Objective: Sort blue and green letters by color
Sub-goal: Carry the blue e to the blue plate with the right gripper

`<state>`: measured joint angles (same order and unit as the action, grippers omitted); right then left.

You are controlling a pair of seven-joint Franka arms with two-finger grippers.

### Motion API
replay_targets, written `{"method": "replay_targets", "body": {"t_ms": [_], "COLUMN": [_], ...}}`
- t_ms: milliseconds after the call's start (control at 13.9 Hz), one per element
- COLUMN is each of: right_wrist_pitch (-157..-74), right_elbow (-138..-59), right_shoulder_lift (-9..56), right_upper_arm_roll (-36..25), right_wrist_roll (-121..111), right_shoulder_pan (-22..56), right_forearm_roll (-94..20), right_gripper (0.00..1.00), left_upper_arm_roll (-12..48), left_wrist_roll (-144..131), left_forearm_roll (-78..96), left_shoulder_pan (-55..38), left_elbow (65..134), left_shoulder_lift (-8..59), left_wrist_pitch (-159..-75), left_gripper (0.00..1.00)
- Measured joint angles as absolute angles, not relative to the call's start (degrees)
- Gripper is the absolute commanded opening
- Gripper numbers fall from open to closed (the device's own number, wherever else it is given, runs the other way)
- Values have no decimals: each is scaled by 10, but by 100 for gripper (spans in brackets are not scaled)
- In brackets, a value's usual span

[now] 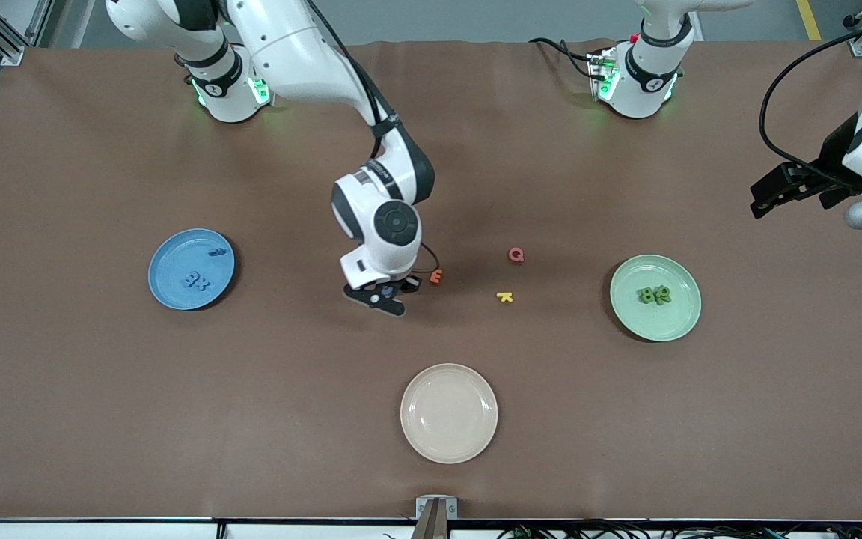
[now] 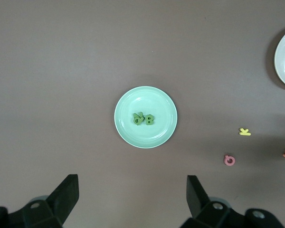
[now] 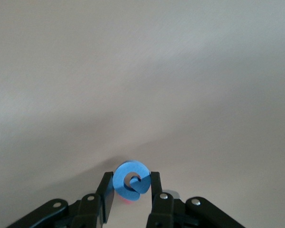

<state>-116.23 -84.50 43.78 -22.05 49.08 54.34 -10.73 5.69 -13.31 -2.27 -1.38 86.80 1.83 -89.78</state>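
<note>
My right gripper (image 1: 387,295) is over the middle of the table, next to an orange letter (image 1: 437,277). In the right wrist view it (image 3: 131,183) is shut on a round blue letter (image 3: 131,181). The blue plate (image 1: 169,262) at the right arm's end holds two blue letters (image 1: 196,282) and a third (image 1: 215,251) near its rim. The green plate (image 1: 682,314) at the left arm's end holds a clump of green letters (image 1: 655,295), also in the left wrist view (image 2: 143,118). My left gripper (image 1: 764,198) waits open and empty, high over that end (image 2: 133,194).
A cream plate (image 1: 449,412) stands empty near the front camera. A pink Q (image 1: 516,255) and a yellow k (image 1: 505,297) lie between the orange letter and the green plate.
</note>
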Motion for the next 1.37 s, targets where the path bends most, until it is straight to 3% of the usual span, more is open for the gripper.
{"method": "replay_targets", "body": {"t_ms": [216, 505, 1009, 1370], "right_wrist_pitch": [-1106, -1110, -1237, -1301], "right_elbow": [-867, -973, -1213, -1325], "right_shoulder_lift": [378, 291, 148, 80], "right_upper_arm_roll": [-249, -291, -375, -444], "right_wrist_roll": [390, 264, 95, -10], "right_shoulder_pan": [512, 487, 485, 484], "right_forearm_roll": [-107, -106, -82, -66], "right_gripper": [0, 0, 0, 0], "left_upper_arm_roll": [57, 57, 57, 56], "left_wrist_roll": [-134, -134, -134, -134], "left_forearm_roll": [-23, -23, -23, -23], "left_shoulder_pan": [-14, -14, -14, -13], "left_elbow": [868, 868, 868, 869], "left_shoulder_lift": [18, 18, 18, 18], "left_wrist_pitch": [-898, -900, -904, -907], "left_gripper": [100, 100, 100, 100]}}
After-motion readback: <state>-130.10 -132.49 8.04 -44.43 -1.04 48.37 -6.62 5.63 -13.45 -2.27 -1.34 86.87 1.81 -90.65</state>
